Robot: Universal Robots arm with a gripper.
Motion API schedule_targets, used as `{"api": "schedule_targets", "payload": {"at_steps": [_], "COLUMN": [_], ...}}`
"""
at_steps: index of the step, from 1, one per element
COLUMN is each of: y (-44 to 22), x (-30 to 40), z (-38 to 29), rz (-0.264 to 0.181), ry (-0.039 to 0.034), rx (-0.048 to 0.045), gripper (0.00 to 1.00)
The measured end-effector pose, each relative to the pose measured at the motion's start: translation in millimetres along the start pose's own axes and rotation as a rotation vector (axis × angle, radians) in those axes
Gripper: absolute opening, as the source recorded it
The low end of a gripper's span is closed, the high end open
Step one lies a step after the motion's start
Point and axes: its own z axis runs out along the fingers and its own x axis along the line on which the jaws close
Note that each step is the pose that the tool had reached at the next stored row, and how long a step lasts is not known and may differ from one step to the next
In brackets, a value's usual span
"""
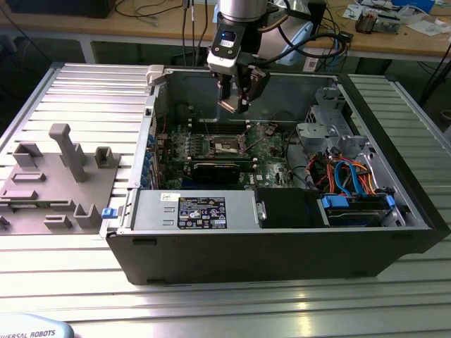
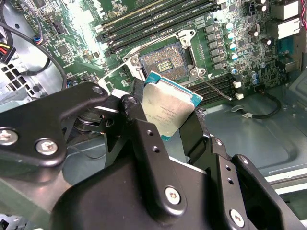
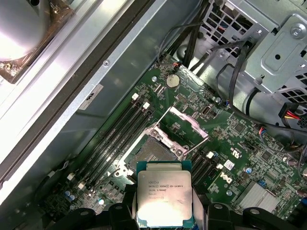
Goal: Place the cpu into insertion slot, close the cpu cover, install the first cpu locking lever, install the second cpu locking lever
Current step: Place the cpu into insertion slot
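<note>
The black 2-fingered gripper (image 1: 238, 98) is closed partway onto the cpu (image 3: 164, 196), a small flat square chip with a silvery-grey metal top. Its fingers (image 2: 144, 139) press 2 opposite edges. The cpu hangs in the air over the green circuit board (image 3: 225, 143) inside the open dark grey computer case (image 1: 282, 246), above and apart from the square dark insertion slot (image 3: 154, 152). The chip is near-square, with no clear long axis, and its metal top faces the first wrist view. The thin silvery cpu cover (image 3: 187, 122) stands swung open beside the slot.
</note>
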Motion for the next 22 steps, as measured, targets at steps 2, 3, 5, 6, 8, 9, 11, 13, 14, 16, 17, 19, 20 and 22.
{"api": "schedule_targets", "payload": {"at_steps": [2,3,5,6,8,9,11,13,14,16,17,19,20,22], "y": [0.0,0.0,0.0,0.0,-0.1,0.0,0.0,0.0,-0.1,0.0,-0.1,-0.1,-0.1,-0.1], "x": [0.0,0.0,0.0,0.0,0.0,0.0,0.0,0.0,0.0,0.0,0.0,0.0,0.0,0.0], "z": [0.1,0.1,0.3,0.4,0.5,0.7,0.8,0.9,0.9,1.0,1.1,1.2,1.2,1.3], "rz": [0.001,0.003,0.008,0.01,0.015,0.018,0.022,0.026,0.029,0.031,0.033,0.036,0.037,0.04], "ry": [-0.0001,-0.0001,-0.0003,-0.0004,-0.0005,-0.0006,-0.0007,-0.0008,-0.0009,-0.001,-0.0011,-0.0012,-0.0012,-0.0013], "rx": [0.0001,0.0002,0.0002,0.0001,0.0002,0.0002,0.0002,0.0002,0.0002,0.0003,0.0002,0.0002,0.0002,0.0002], "gripper": [0.54,0.54,0.54,0.54,0.54,0.54,0.54,0.54,0.54,0.54,0.54,0.54,0.54,0.54]}}
